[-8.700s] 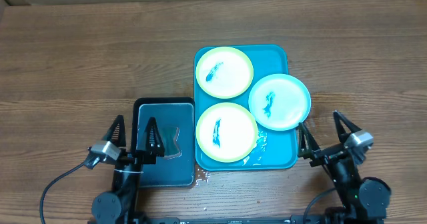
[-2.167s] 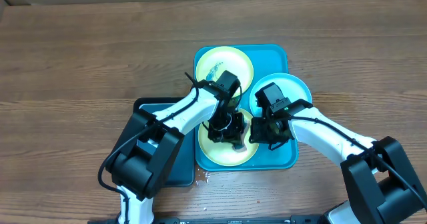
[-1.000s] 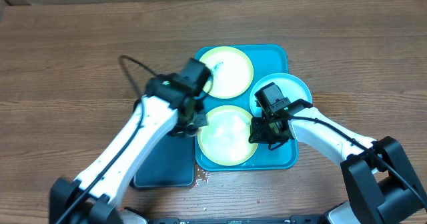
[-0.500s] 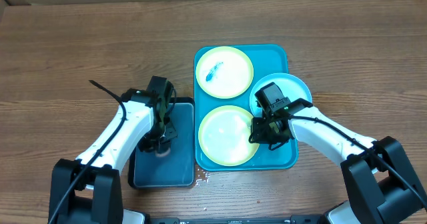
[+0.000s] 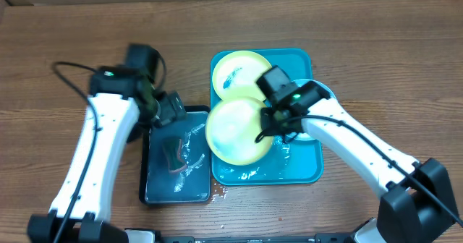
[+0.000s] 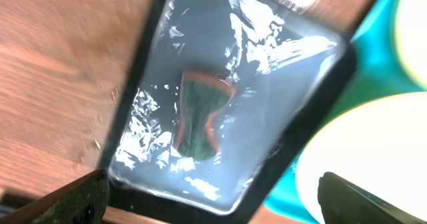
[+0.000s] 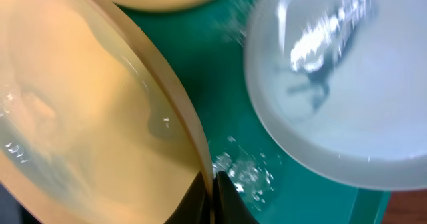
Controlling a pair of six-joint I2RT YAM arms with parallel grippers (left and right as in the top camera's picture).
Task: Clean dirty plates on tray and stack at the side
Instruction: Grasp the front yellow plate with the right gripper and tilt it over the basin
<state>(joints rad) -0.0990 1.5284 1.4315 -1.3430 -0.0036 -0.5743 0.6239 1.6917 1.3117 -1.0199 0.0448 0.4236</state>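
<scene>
Glossy yellow-green round plate (image 5: 235,131), rim at 3 o'clock pinched in my right tool (image 7: 212,192), my left tool (image 6: 210,192) gaping empty above wet black tray (image 5: 155,185)

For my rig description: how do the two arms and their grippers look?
The left arm and right arm have white links and black joints. The left gripper and right gripper are black. A thin black cable loops beside the left arm.
</scene>
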